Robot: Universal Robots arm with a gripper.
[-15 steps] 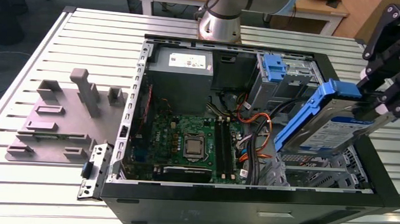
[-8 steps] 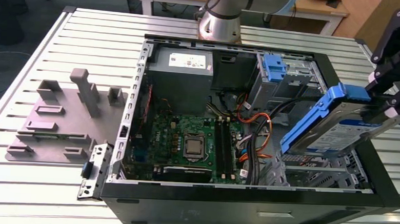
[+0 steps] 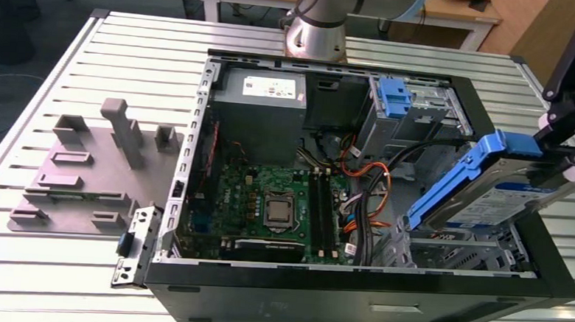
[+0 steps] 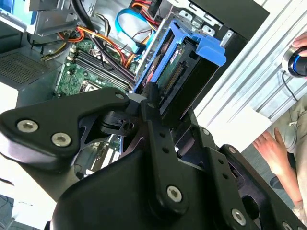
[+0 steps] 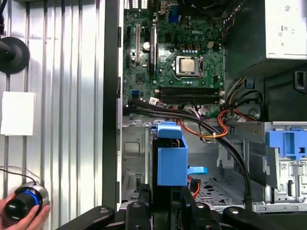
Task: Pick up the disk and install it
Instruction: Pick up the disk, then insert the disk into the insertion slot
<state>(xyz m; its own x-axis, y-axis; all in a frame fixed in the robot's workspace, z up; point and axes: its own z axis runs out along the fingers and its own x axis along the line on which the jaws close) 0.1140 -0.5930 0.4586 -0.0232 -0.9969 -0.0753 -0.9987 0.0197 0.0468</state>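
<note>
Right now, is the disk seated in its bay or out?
Out: the claw holds the disk tilted, blue rail up, above the metal drive cage.

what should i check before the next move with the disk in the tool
1. Grip: ok, the tool is shut on the disk.
2. Disk attitude: not ok for seating, it hangs tilted in the exterior view.
3. Position over the drive cage: ok, the disk's lower end is over it.
4. Black cable: cannot tell whether it clears the disk's path.
5. Person's hand: ok, outside the case.
</note>
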